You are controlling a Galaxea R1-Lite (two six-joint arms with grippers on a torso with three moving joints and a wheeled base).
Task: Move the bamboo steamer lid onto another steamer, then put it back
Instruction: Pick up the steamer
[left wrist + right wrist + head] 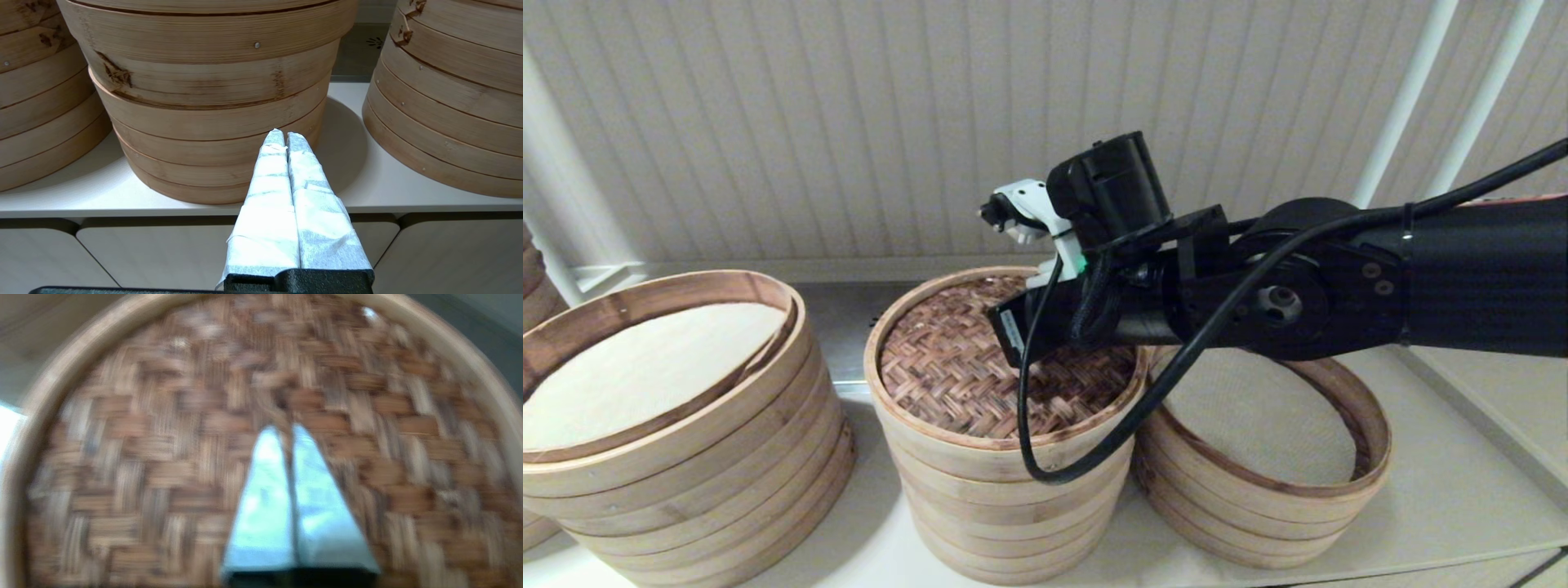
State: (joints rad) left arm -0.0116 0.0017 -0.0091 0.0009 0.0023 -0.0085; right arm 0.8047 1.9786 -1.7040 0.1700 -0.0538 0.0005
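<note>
**Lid on middle stack, right gripper closed above it**

Pale counter (pixel 1445 490) against a slatted wall carries at least four steamer stacks. Bamboo steamer lid (pixel 980 367) sits on the tall middle stack (pixel 1005 506); another steamer (pixel 1262 482) beside it is uncovered, liner showing. Can't judge whether the transfer is pending or finished.

Right gripper (pixel 291 430) hangs over the weave, fingers together, holding the lid's loop handle; only its wrist view shows that. Left gripper (pixel 284 136), pressed closed and empty, parked low before the counter, absent from head view.
</note>
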